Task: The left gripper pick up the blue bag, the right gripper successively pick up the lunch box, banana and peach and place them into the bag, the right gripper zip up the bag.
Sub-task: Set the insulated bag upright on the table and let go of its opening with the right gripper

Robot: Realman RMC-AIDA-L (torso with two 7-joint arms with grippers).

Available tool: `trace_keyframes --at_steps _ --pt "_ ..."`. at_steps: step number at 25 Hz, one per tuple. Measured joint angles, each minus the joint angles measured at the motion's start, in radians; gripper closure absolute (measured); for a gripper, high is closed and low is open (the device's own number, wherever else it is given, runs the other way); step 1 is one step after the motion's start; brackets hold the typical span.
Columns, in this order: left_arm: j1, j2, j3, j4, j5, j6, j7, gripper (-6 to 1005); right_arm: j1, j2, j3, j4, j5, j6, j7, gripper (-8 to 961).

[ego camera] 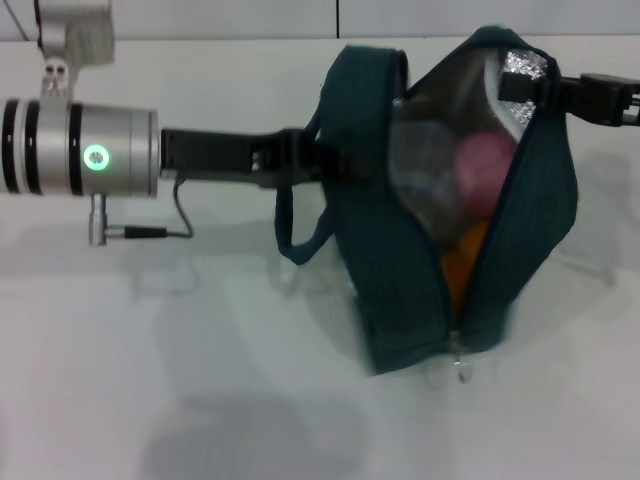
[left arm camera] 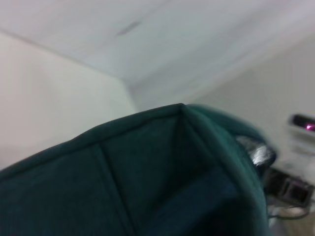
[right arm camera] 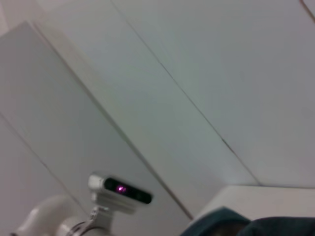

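Observation:
The blue bag (ego camera: pixel 400 300) stands on the white table (ego camera: pixel 150 380), its top gaping open. Inside it I see a pink peach (ego camera: pixel 485 165), a clear lunch box (ego camera: pixel 430 170) and something orange (ego camera: pixel 465 255) lower down. The zipper pull (ego camera: pixel 460 368) hangs at the bag's near end. My left gripper (ego camera: pixel 325 160) reaches in from the left and is shut on the bag's left side wall by the strap (ego camera: pixel 290 230). My right gripper (ego camera: pixel 515 85) is at the bag's far right rim, against the silver lining (ego camera: pixel 525 65). The bag fills the lower part of the left wrist view (left arm camera: pixel 147 187).
The wall (ego camera: pixel 300 15) rises just behind the bag. The right arm's gripper body shows far off in the left wrist view (left arm camera: pixel 290 189). The right wrist view shows the left arm's wrist camera (right arm camera: pixel 120 189) and a strip of the bag's edge (right arm camera: pixel 256 226).

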Motion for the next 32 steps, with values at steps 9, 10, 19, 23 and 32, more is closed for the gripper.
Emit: trace_keyframes --at_steps 9,10,19,23,32 --pt "0.029 0.005 0.011 0.016 -0.027 -0.020 -0.004 963 0.015 -0.007 0.008 0.044 0.021 0.015 -0.007 901" --pt "0.028 0.005 0.011 0.030 -0.044 0.002 -0.005 963 0.019 -0.009 0.010 0.050 0.022 0.007 -0.010 901" --pt "0.074 0.009 0.035 0.046 -0.114 0.002 -0.010 963 0.029 -0.006 0.017 0.083 0.013 0.026 -0.032 900" --pt "0.068 0.011 0.028 0.006 -0.098 -0.009 0.007 963 0.030 -0.006 0.019 0.102 0.009 0.035 -0.037 900" --pt "0.081 0.004 0.028 -0.023 -0.087 -0.024 0.039 963 0.031 -0.004 0.014 0.111 0.005 0.047 -0.039 900"
